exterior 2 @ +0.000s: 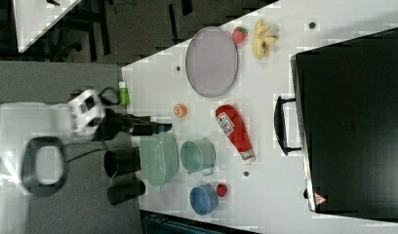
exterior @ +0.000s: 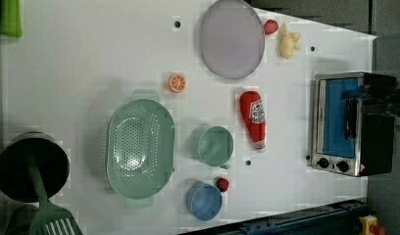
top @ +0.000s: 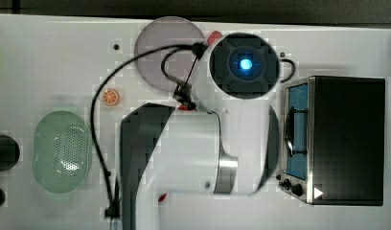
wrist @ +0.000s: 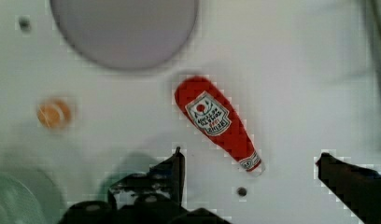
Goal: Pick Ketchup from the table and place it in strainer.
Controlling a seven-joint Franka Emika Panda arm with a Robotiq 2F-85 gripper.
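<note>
In the left view, the ketchup (exterior: 253, 119) lies right of the mug (exterior: 213, 146); the strainer (exterior: 139, 149) sits left of it.

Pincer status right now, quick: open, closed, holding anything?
Pincer: open wide and empty, above the table; the ketchup lies flat on the table, not gripped.
</note>
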